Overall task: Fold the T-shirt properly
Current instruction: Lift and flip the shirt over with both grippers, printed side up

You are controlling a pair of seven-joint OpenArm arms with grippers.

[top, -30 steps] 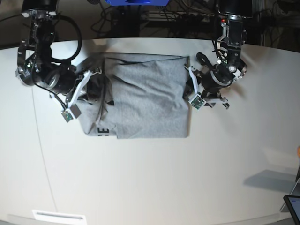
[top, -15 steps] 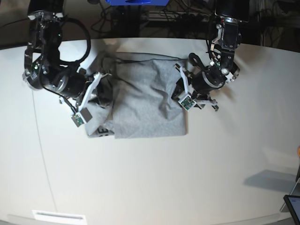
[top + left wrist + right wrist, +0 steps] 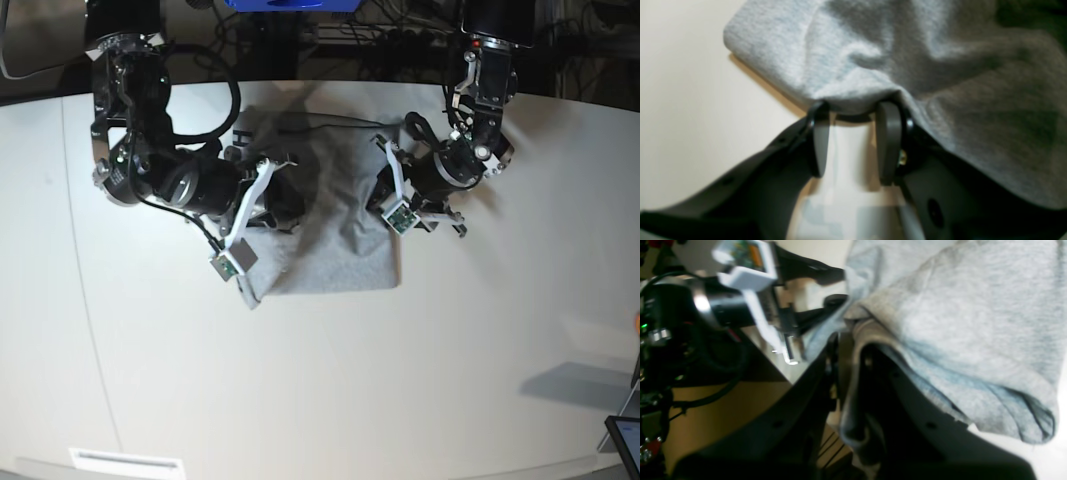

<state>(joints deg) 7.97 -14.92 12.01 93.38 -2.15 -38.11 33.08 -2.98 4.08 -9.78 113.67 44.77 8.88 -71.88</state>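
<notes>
The heather-grey T-shirt (image 3: 330,245) lies bunched in the middle of the white table (image 3: 300,380). My right gripper (image 3: 275,195) is shut on a thick fold of its edge and holds that side lifted over the shirt's middle. The right wrist view shows the pinched fold at the gripper (image 3: 850,336), with the T-shirt (image 3: 957,323) hanging off to the right. My left gripper (image 3: 385,195) sits at the shirt's opposite edge. In the left wrist view its fingers (image 3: 888,143) stand apart with bare table between them. The T-shirt (image 3: 940,66) rim lies just at the gripper (image 3: 855,108) tips and leaves them in view.
Cables and a blue object (image 3: 290,5) sit behind the table's far edge. A dark screen (image 3: 625,440) pokes in at the lower right corner and a white label (image 3: 125,462) lies at the near left edge. The left arm's camera board (image 3: 743,263) is close in the right wrist view.
My right arm has swung toward the table's middle, carrying the shirt's side up and over the body. The left gripper has shifted slightly inward, wrinkling its edge.
</notes>
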